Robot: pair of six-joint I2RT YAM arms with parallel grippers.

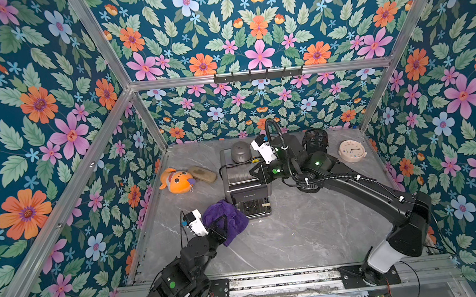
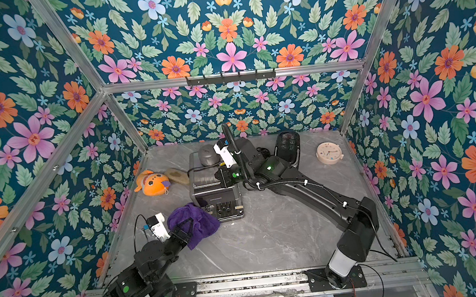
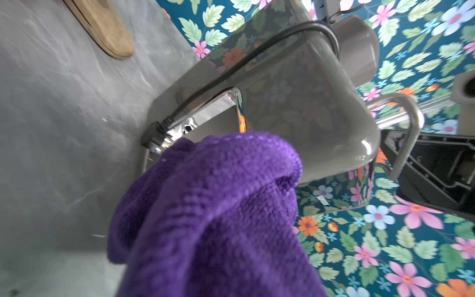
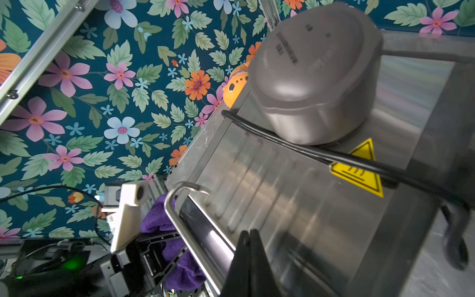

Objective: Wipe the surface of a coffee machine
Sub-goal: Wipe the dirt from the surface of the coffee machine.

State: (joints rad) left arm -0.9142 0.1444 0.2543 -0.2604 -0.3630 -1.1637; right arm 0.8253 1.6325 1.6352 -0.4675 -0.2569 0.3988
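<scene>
Left claw [image 1: 222, 222] clenched on purple cloth [image 1: 236, 214]; right claw [image 4: 249, 243] pinched together, holding nothing.
Coffee machine [image 1: 244, 184] stands mid-table, the cloth just beside its seven o'clock corner.

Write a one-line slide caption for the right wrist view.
Shut right gripper over the coffee machine top; cloth beyond the rail.

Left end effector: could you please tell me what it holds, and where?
The left end effector grips the purple cloth by a bunched fold.
</scene>
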